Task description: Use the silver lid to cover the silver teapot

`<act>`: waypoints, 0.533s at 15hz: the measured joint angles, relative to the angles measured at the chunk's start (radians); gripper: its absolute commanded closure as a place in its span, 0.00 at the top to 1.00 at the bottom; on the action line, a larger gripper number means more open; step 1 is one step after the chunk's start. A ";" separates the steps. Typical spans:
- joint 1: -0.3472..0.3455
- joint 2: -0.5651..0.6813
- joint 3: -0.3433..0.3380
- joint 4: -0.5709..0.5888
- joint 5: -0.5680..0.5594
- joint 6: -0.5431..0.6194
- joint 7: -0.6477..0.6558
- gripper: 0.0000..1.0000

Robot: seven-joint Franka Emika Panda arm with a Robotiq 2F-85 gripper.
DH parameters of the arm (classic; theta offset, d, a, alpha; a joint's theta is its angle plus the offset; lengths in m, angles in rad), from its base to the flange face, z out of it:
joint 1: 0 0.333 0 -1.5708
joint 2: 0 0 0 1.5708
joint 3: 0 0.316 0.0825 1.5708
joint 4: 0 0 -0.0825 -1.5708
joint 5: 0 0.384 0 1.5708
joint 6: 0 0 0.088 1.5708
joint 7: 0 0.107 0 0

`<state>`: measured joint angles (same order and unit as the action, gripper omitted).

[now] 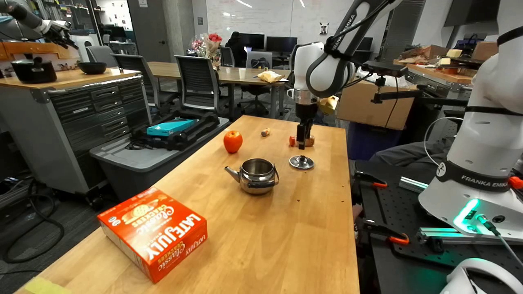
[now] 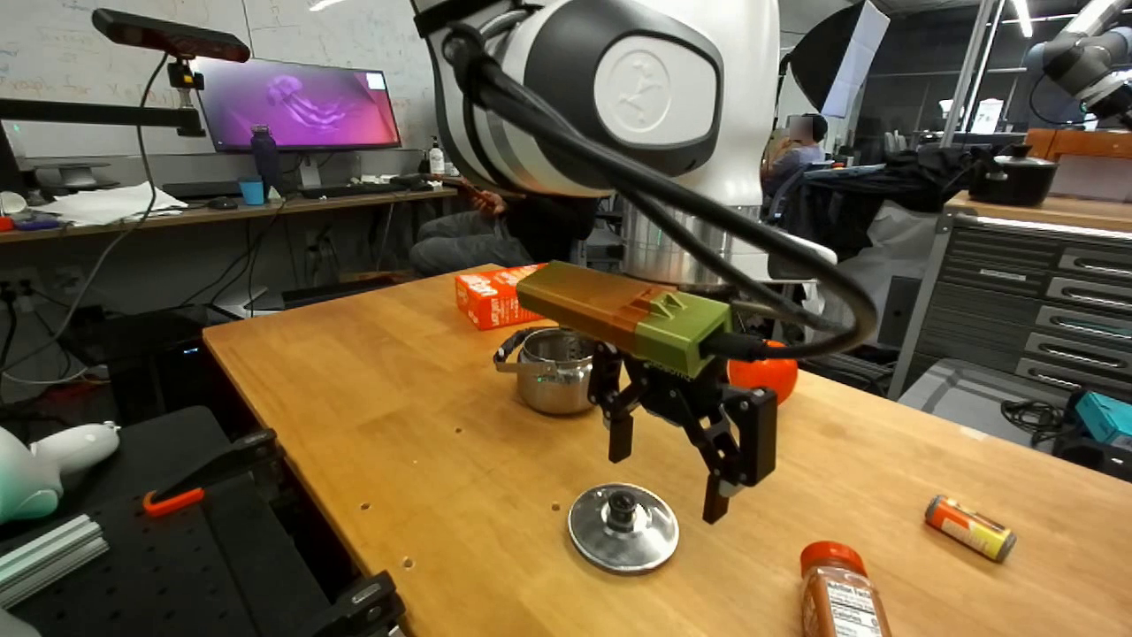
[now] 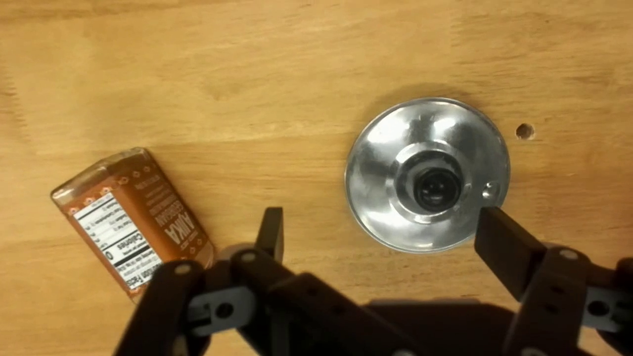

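The silver lid (image 1: pixel 296 164) lies flat on the wooden table with its dark knob up. It also shows in an exterior view (image 2: pixel 606 544) and right of centre in the wrist view (image 3: pixel 371 183). The silver teapot (image 1: pixel 255 176) stands upright and uncovered, its top opening visible. It shows in an exterior view (image 2: pixel 550 391), partly behind the gripper, and is out of the wrist view. My gripper (image 2: pixel 668 487) is open and empty, pointing down above the table close to the lid. In the wrist view the gripper (image 3: pixel 382 211) has its right fingertip overlapping the lid's edge.
A jar with a red cap (image 2: pixel 840 597) lies near the lid; it also shows in the wrist view (image 3: pixel 133 222). A small orange-yellow cylinder (image 2: pixel 970 528) lies beyond it. A red apple (image 1: pixel 233 141) and an orange cracker box (image 1: pixel 155 232) stand along the table's (image 1: pixel 294 245) far side.
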<state>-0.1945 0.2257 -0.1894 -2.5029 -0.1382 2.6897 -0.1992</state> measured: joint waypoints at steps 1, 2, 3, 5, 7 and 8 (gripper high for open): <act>-0.001 0.002 0.000 -0.003 0.000 0.000 -0.017 1.00; -0.001 0.004 0.000 -0.006 0.000 0.000 -0.032 1.00; -0.002 0.005 0.000 -0.010 0.000 -0.001 -0.048 1.00; -0.003 0.005 0.000 -0.019 0.000 -0.001 -0.083 1.00; -0.003 0.005 0.000 -0.026 0.000 -0.002 -0.122 1.00; -0.004 0.005 0.002 -0.028 0.000 -0.002 -0.145 1.00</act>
<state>-0.1989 0.2306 -0.1874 -2.5312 -0.1382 2.6881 -0.3442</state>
